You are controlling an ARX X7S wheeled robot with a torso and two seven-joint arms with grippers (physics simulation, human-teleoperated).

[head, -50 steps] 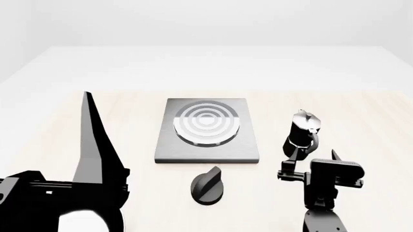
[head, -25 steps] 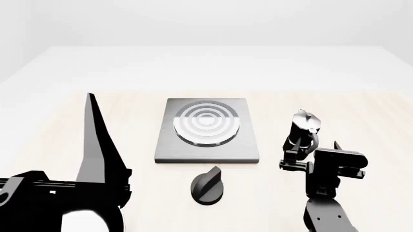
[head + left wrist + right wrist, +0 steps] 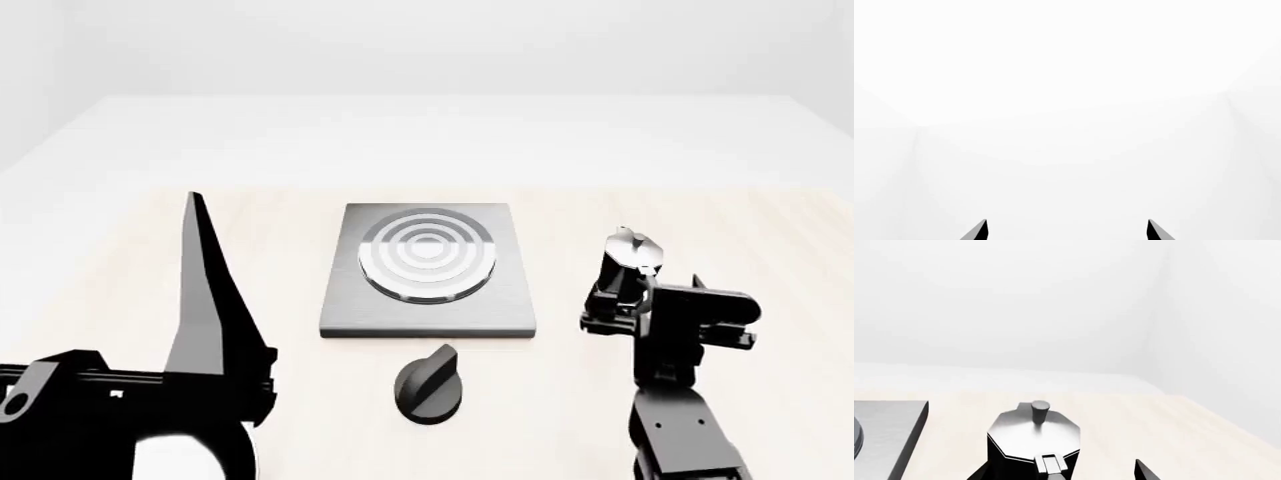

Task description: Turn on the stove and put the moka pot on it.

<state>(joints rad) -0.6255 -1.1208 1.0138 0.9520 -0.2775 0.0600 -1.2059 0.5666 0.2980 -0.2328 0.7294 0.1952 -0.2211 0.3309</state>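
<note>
The stove [image 3: 427, 270], a flat dark-grey plate with raised rings, lies mid-table, and its edge also shows in the right wrist view [image 3: 891, 435]. Its round black knob [image 3: 430, 385] sits just in front of it. The moka pot [image 3: 625, 255], black with a silver lid, stands upright right of the stove. My right gripper [image 3: 647, 292] is open at the pot's near side. In the right wrist view the moka pot [image 3: 1034, 437] sits between the spread fingers of the right gripper [image 3: 1061, 472], handle toward the camera. My left gripper [image 3: 198, 215] points upward at the left, open and empty [image 3: 1066, 230].
The light wooden table [image 3: 747, 230] stretches to both sides of the stove. A white wall [image 3: 1054, 300] rises behind it, and the left wrist view faces only this white background.
My right gripper has moved forward onto the moka pot, so its fingers now flank the pot's near side. The left arm has drifted slightly right. Pot, stove and knob have not moved.
</note>
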